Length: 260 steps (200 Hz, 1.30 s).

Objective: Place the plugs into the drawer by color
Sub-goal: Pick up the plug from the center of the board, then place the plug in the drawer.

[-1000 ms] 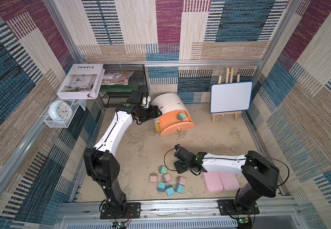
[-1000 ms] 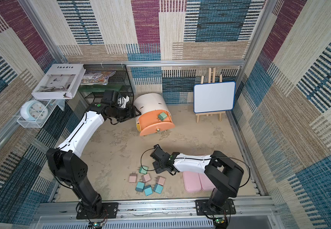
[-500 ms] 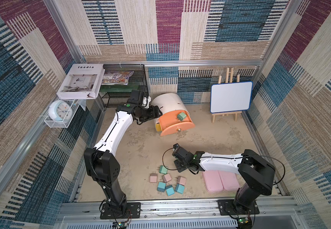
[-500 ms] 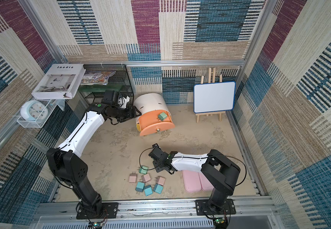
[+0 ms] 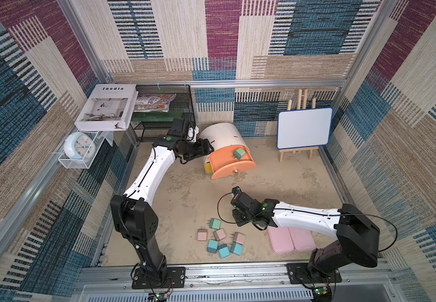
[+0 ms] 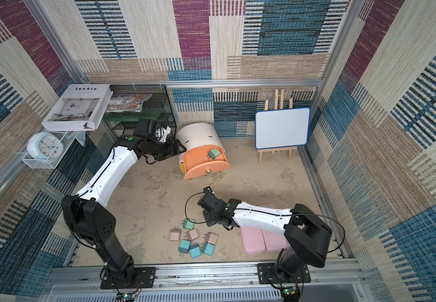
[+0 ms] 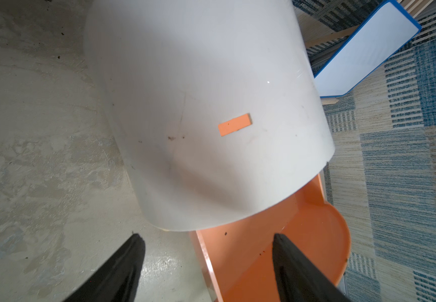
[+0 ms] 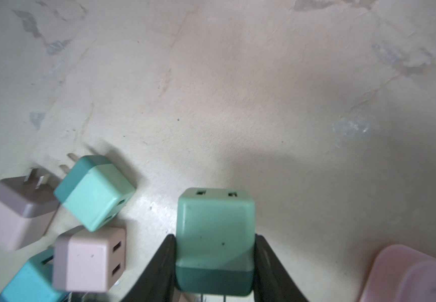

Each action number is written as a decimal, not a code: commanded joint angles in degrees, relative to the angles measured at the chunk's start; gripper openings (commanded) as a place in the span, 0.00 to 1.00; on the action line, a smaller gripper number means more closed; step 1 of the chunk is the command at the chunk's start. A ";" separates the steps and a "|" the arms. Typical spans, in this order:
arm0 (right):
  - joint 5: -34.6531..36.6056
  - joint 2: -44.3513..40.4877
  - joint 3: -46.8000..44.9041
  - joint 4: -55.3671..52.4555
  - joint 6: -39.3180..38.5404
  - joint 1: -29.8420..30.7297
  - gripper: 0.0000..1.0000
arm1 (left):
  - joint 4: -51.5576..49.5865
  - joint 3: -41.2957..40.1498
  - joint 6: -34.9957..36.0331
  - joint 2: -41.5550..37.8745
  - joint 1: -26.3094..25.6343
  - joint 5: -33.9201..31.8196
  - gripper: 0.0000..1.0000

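Well apart from the drawer (image 5: 221,136), R tool (image 8: 214,236) clamps a green plug (image 8: 215,222) by its flat sides; prob light, stiff, slick plastic, so hold mid-body. L tool (image 7: 206,235) gapes empty beside the drawer.

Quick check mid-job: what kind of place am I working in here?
Most likely a staged robot test cell rather than a real room: patterned fabric walls hung on an aluminium frame, with dress-up props such as a mini whiteboard on an easel.
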 commanded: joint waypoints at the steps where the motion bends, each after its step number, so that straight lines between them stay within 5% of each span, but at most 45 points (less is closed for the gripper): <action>1: 0.88 -5.91 2.59 -6.71 2.63 0.52 0.32 | 1.02 1.70 -0.85 0.59 0.05 -0.10 0.81; 49: 5.78 -12.35 18.17 -14.78 -2.62 -0.11 0.31 | -1.23 9.20 -1.93 5.41 0.12 -0.41 0.81; 102: 2.00 7.83 51.08 -24.20 -16.50 -9.07 0.31 | -0.81 10.43 -2.50 7.02 0.81 -2.45 0.79; 158: -2.85 26.62 73.32 -29.62 -19.92 -14.71 0.31 | 0.74 8.00 -2.82 5.45 3.73 -2.68 0.80; 260: -7.93 35.05 78.29 -31.65 -18.39 -15.43 0.31 | 2.34 3.92 -3.69 4.75 4.62 -0.25 0.80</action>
